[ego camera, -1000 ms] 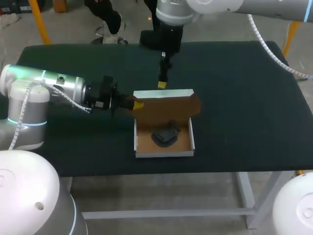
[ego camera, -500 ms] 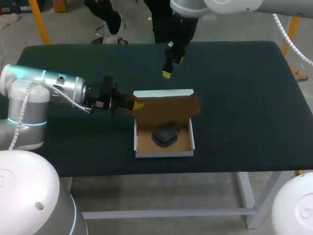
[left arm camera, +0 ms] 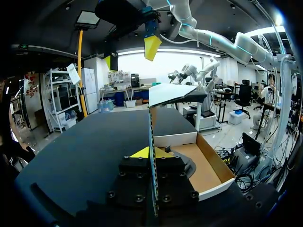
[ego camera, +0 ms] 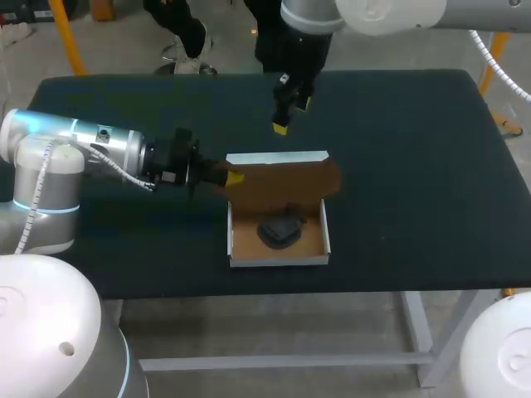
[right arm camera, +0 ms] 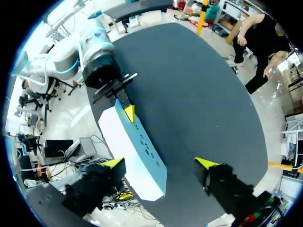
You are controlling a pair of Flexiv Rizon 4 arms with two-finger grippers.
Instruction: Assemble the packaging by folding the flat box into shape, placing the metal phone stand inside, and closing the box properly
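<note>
Sitting inside the open box at mid-table, the phone stand is waiting under the half-raised lid. The left gripper is pinching the lid's side edge. The right gripper, jaws wide, is lifting off the lid's top edge, likely repositioning before pushing it shut.

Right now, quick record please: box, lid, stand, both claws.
box: mid-table, open
lid: raised at the box's rear edge, not folded down
phone stand: lying inside the box
left claw: shut on the lid's side edge
right claw: open, above and behind the lid, touching nothing
</note>
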